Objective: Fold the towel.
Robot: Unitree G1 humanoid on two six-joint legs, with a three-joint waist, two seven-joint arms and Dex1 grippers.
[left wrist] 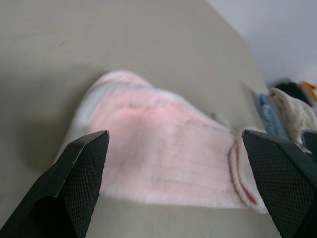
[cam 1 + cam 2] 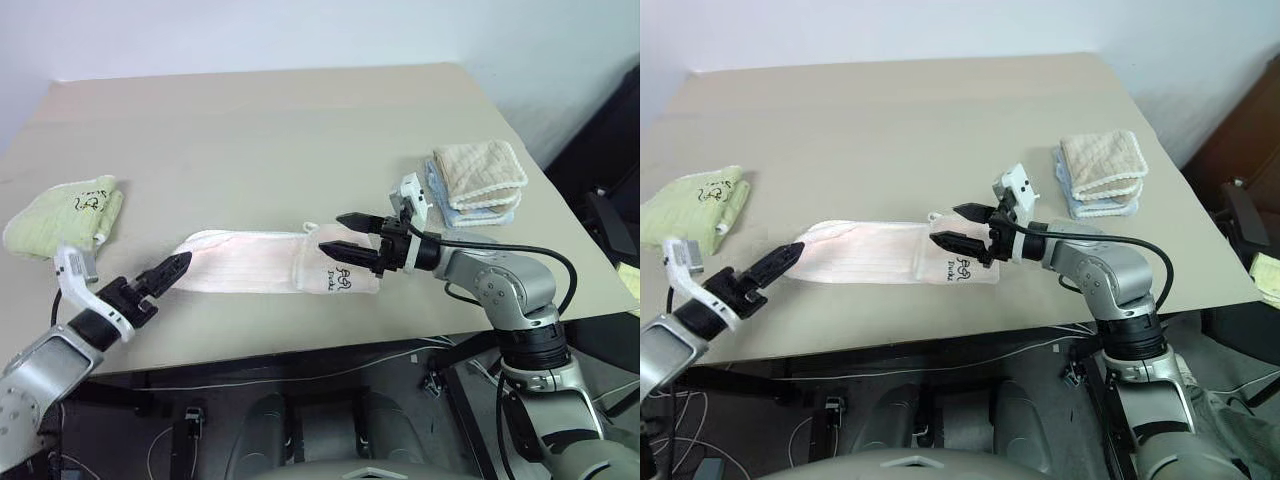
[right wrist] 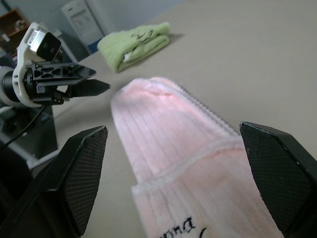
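Nearest the head camera, at my left, the left gripper (image 2: 172,270) hangs over the table's front edge with its jaws spread wide and nothing between them, its tips just short of the left end of the towel (image 2: 262,262). Further left and back, a green towel (image 2: 68,212) sits folded near the table's left edge, apart from the work. At centre the pink towel lies flat on the table (image 2: 300,130) as a long narrow band running left to right, already doubled lengthwise as far as I can judge, with a layered edge and a dark embroidered mark near its right end. Over that right end my right gripper (image 2: 335,232) points leftward, jaws fully apart and empty; whether the lower finger brushes the cloth I cannot tell. At far right a stack of folded beige and blue towels (image 2: 478,181) rests near the table's right edge. I judge the task to be partway through: the long fold looks done and both grippers are free, while the band still looks in need of a fold end to end to match the compact bundles beside it.
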